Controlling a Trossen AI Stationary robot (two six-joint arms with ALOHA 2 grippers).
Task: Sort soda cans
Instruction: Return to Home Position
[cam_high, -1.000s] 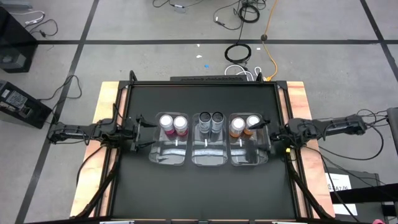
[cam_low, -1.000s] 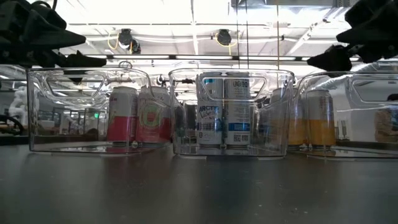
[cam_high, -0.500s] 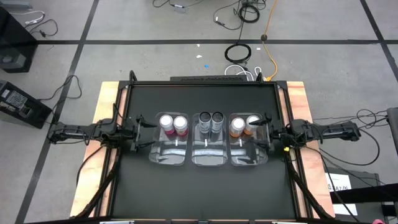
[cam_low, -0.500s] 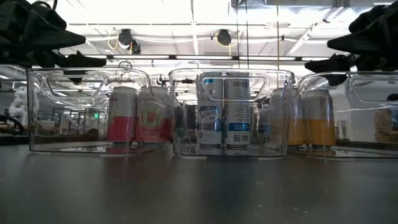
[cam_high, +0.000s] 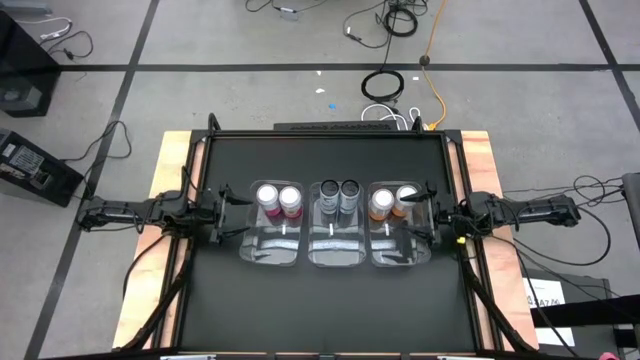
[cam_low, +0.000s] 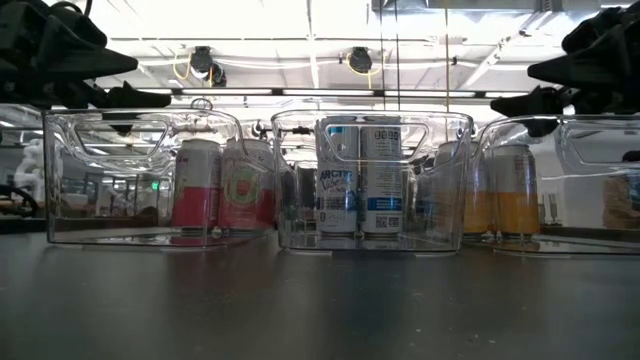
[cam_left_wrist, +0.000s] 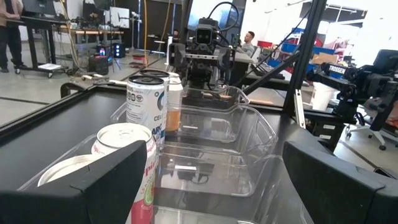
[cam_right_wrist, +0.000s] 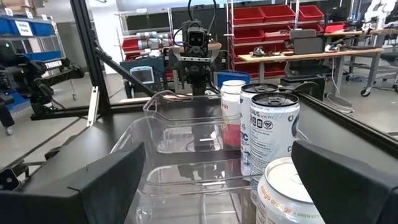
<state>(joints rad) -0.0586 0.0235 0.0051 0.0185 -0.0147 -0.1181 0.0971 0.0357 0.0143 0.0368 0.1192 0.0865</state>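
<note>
Left gripper (cam_high: 228, 213): fingers spread wide, nothing grasped, held at the outer end of the left bin (cam_high: 268, 256). Right gripper (cam_high: 425, 213): likewise spread and empty, at the outer end of the right bin (cam_high: 396, 260). In the low view both are seen just above the bin rims.

Risk, as judged: with the sorting apparently done, only the retreat of the arms is left. A spread finger could be caught on a rim or on the moulded handle if an arm is lowered or swung sideways while it is drawn back. The light plastic bin would then be dragged across the table (cam_high: 320, 310) or tipped. The cans inside could be knocked over or jostled out of their pairs. A straight outward pull with some lift is thought safest.

Cans, as seen: six in all, upright, two per bin, all set at the far end of their bins.
- Pink cans (cam_high: 268, 197): left bin, silver tops, pink and white sides, touching or nearly so.
- White-and-blue cans (cam_high: 328, 191): centre bin (cam_high: 334, 262), dark tops, printed labels.
- Orange cans (cam_high: 382, 204): right bin, yellow-orange lower sides.

No dents or spills can be made out.
</note>
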